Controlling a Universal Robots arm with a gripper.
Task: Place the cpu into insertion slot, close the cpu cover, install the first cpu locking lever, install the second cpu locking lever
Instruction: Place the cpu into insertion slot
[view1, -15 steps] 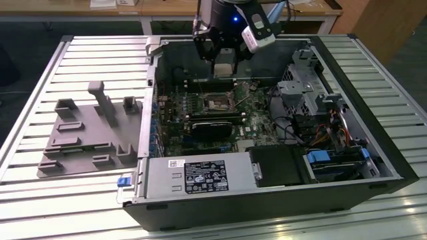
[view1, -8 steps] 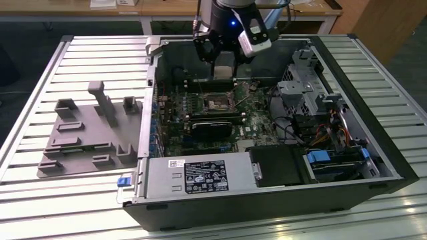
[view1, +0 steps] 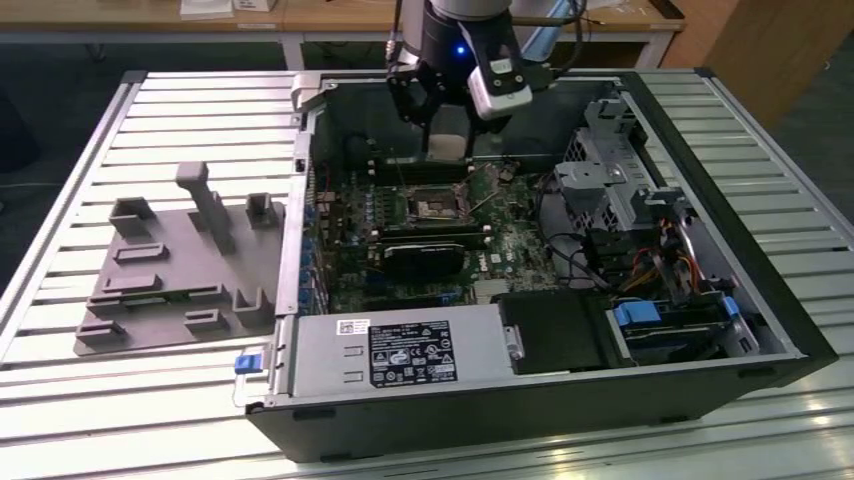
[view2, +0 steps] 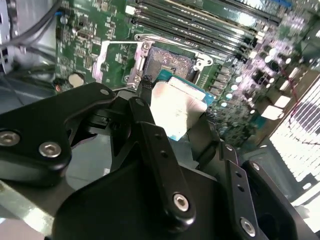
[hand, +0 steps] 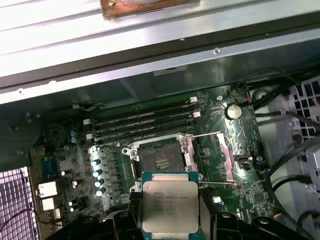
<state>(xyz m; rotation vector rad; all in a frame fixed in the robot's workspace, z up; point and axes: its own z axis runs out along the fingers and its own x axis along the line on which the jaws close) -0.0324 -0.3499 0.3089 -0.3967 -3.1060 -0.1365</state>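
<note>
My gripper (view1: 450, 148) hangs inside the open computer case, shut on the cpu (hand: 170, 205), a flat square chip with a pale metal top, held by two opposite edges between black fingers (view2: 145, 95). The cpu (view2: 177, 107) is in the air, just short of the insertion slot (hand: 160, 160), whose dark centre lies bare. In the exterior view the insertion slot (view1: 435, 206) sits a little below the gripper. The cpu cover (hand: 225, 157), a silvery frame, stands swung open beside the slot, with green board showing through its window. In the second wrist view the cpu cover (view2: 120, 60) lies next to the insertion slot (view2: 167, 62).
Long black memory slots (hand: 142, 122) run beside the socket. A black card (view1: 427, 255) lies nearer the front, with a power supply (view1: 400, 355), drive bays and cables (view1: 627, 250) around it. A grey fixture tray (view1: 187, 260) sits outside the case at the exterior view's left.
</note>
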